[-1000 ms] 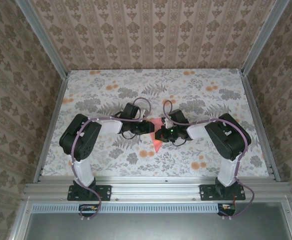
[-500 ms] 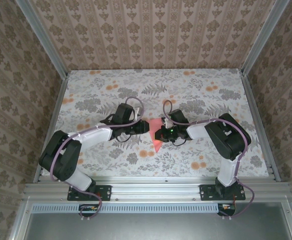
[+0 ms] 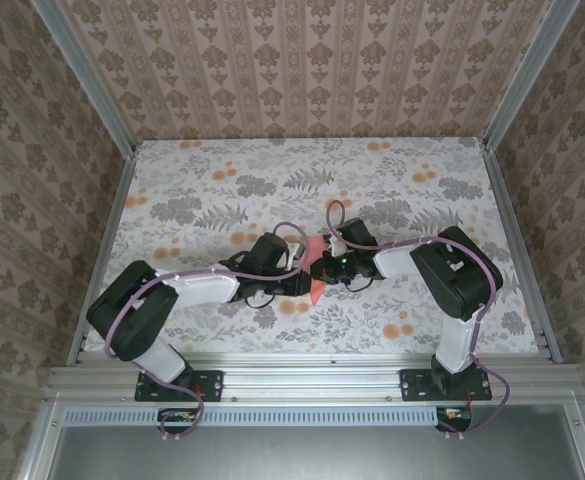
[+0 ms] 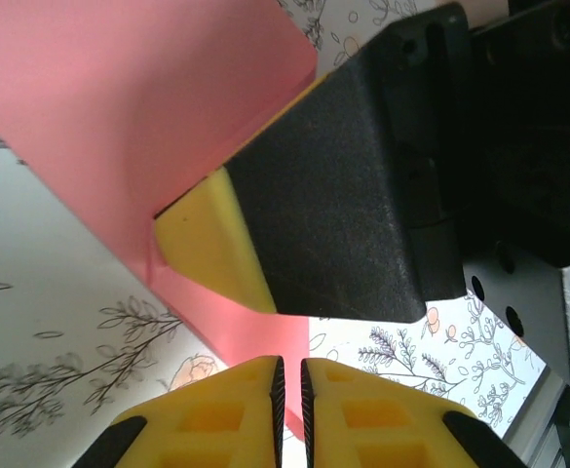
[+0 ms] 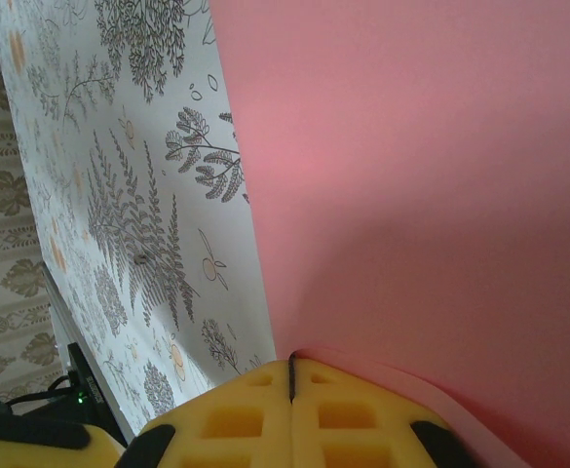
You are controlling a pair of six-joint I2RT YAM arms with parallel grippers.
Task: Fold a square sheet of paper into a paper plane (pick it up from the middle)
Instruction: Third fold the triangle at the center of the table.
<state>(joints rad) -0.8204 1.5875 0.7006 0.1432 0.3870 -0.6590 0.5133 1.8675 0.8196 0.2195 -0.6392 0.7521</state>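
The salmon-pink sheet of paper (image 3: pixel 315 248) lies folded at the table's middle, its near end coming to a point. My right gripper (image 3: pixel 320 268) is shut on it. In the right wrist view a curled fold of the paper (image 5: pixel 411 175) meets the closed fingertips of the right gripper (image 5: pixel 291 369). My left gripper (image 3: pixel 300 278) reaches in from the left, right beside the right one. In the left wrist view the left gripper (image 4: pixel 290 375) has its jaws drawn almost together with a thin slit left. The paper (image 4: pixel 138 107) shows through the slit. A right finger (image 4: pixel 216 234) presses on the paper just ahead.
The table (image 3: pixel 422 200) has a floral cloth with small orange flower prints. Aluminium rails (image 3: pixel 312 375) run along the near edge and both sides, and patterned walls close in the back. Both arms crowd the middle.
My left arm has moved toward the near side to the paper's near part while its jaws narrowed. The right gripper and the paper have stayed where they were.
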